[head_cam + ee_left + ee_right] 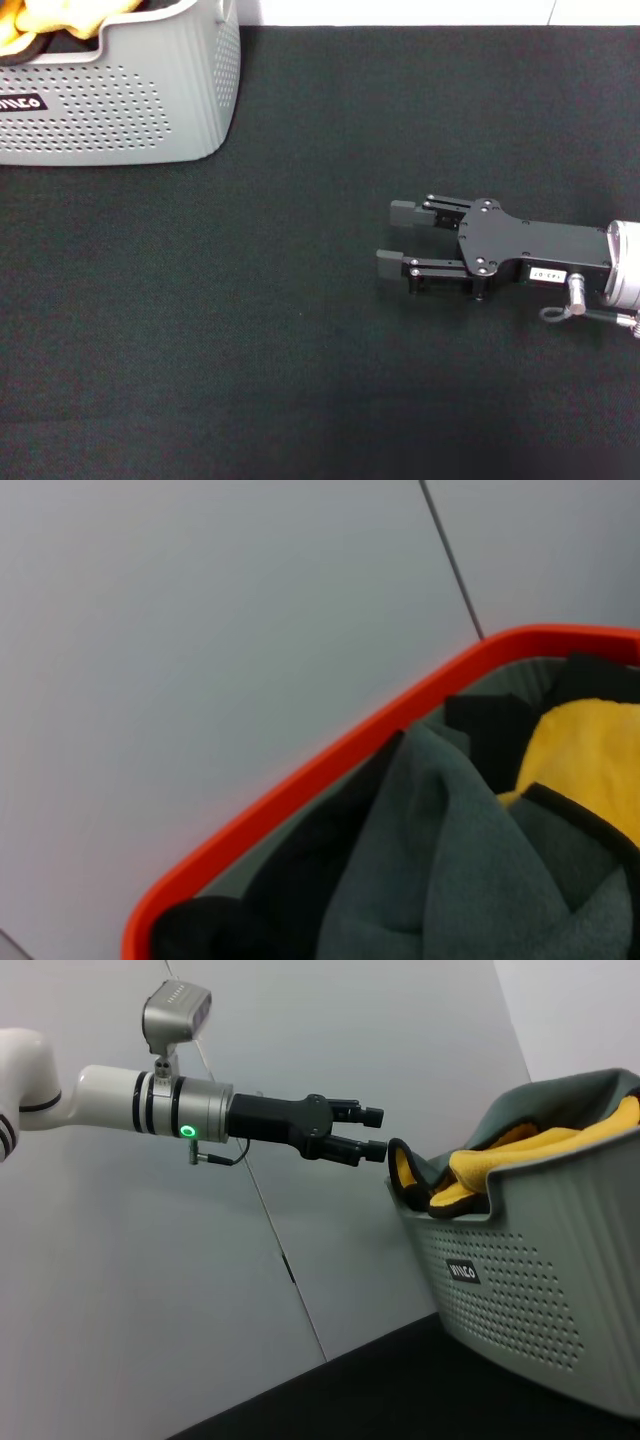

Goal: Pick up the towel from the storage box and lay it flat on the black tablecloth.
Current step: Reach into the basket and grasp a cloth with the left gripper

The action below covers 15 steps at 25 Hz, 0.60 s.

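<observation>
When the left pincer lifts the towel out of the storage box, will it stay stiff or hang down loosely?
Probably floppy: the towel lies in soft folds, draped over the storage box rim. It looks fleecy, so it should grip well, not slip. It seems light, yet bunched; likely it will unfold and dangle below the left pincer, open beside the rim.

Even, soft light is seen throughout, without glare. Only a faint shadow is cast beside the box point(150, 110). The left wrist view is blurred.
</observation>
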Tool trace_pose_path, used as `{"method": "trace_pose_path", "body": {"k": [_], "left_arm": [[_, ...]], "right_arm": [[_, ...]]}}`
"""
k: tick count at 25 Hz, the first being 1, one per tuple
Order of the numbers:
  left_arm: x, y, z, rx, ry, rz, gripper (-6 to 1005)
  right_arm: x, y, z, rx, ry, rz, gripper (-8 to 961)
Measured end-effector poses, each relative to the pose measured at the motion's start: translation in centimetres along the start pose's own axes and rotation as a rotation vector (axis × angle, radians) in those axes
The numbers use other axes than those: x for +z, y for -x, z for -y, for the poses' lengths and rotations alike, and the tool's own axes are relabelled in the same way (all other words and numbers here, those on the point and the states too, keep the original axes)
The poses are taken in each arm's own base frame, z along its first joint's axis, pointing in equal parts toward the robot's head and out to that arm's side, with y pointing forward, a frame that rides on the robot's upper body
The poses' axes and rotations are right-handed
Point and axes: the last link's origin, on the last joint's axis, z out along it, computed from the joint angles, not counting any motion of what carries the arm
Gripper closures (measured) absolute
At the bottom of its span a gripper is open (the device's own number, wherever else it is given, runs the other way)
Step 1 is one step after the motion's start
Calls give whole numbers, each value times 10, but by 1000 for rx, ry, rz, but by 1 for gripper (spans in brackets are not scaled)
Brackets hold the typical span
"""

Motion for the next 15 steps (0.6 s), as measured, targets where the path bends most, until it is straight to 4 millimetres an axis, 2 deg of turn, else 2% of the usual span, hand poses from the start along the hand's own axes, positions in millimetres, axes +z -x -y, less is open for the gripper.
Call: {"method": "trace_pose_path", "body": {"k": [3, 12, 15], "left_arm": [[6, 2, 1, 0, -4, 3, 119], [43, 3, 4, 22, 12, 98, 122], [46, 0, 3, 23, 16, 99, 144]], "right_arm": [[-1, -1, 0, 5, -3, 0, 196], [-8, -10, -2, 32, -26, 4, 197], [-10, -12, -3, 38, -33, 7, 198]]}}
